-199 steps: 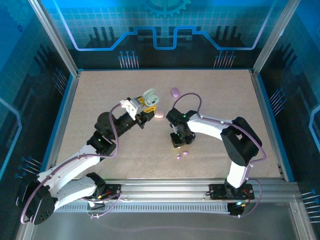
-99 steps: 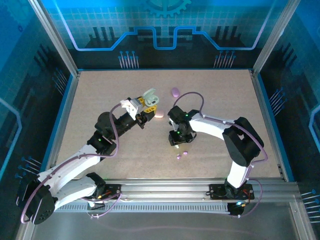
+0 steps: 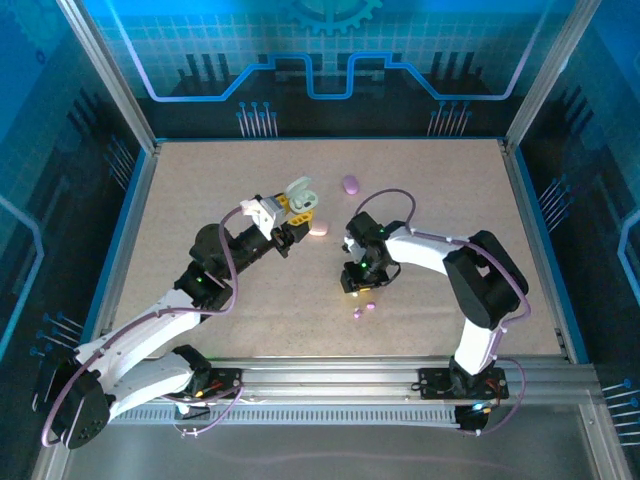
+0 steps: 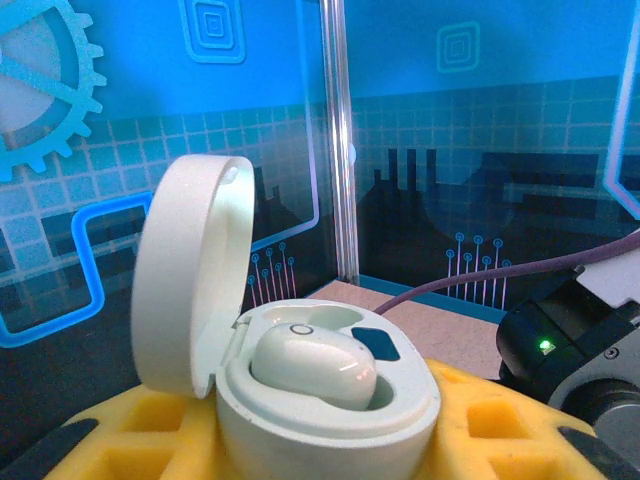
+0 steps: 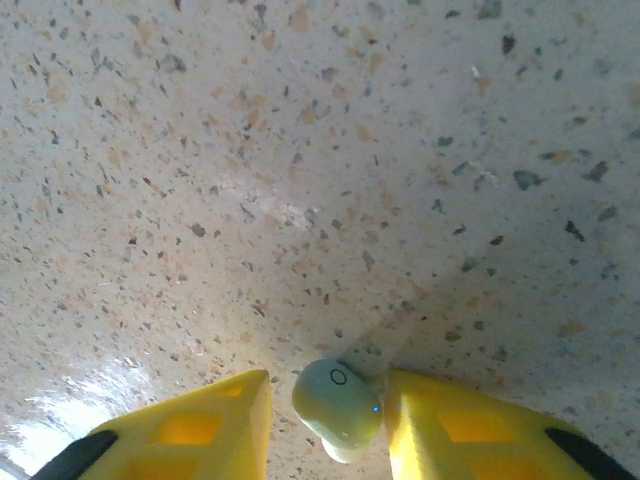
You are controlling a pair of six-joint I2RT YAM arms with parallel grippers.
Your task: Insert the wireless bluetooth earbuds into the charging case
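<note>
So its free socket (image 4: 375, 343) faces up, our left claw (image 3: 296, 203) clamps the open charging case (image 4: 325, 415); near it, our right claw (image 5: 327, 382) brackets a mint earbud (image 5: 338, 408), grip uncertain.

Cool blue light all round; pics mostly sharp.
Top cam: I see the counter (image 3: 200, 200) bright & evenly lit from above, blue glow off the walls, soft short shadows under the arms, corners dim, frame posts lean outward at the edges. Left wrist cam: white case (image 4: 330, 420) crisp, small highlight on the earbud (image 4: 312, 368) inside, bkgd slightly soft. Right wrist cam: speckle sharp mid-frame, glare patch btm-left, faint shadow beside the mint earbud (image 5: 338, 408), yellow fingers (image 5: 200, 430) close to lens, a bit blurred.
</note>
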